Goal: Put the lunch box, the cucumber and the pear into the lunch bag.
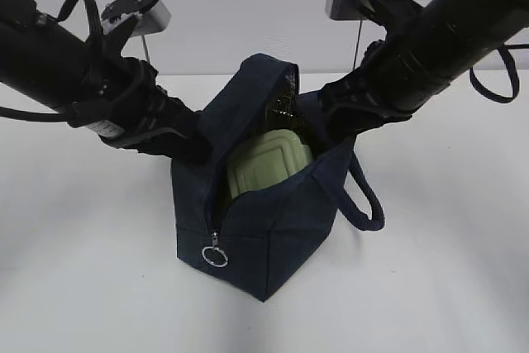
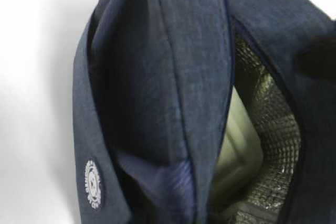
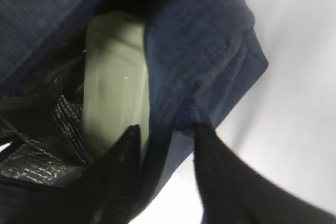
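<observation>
The navy lunch bag [image 1: 273,245] stands open in the middle of the white table. The lunch box [image 1: 269,163] lies tilted inside it with its sage-green lid up; it also shows in the left wrist view [image 2: 236,145] and the right wrist view [image 3: 113,82]. The cucumber and the pear are hidden. My left gripper [image 1: 188,140] pinches a fold of the bag's left wall [image 2: 173,66]; its fingers are covered by fabric. My right gripper [image 3: 167,132] is shut on the right rim [image 3: 205,51], one finger inside, one outside.
The zipper's silver ring pull [image 1: 215,255] hangs at the bag's front corner. The loop handle [image 1: 368,204] droops on the right side. Silvery lining [image 2: 273,129] shows inside. Both arms slant down to the bag from the back corners.
</observation>
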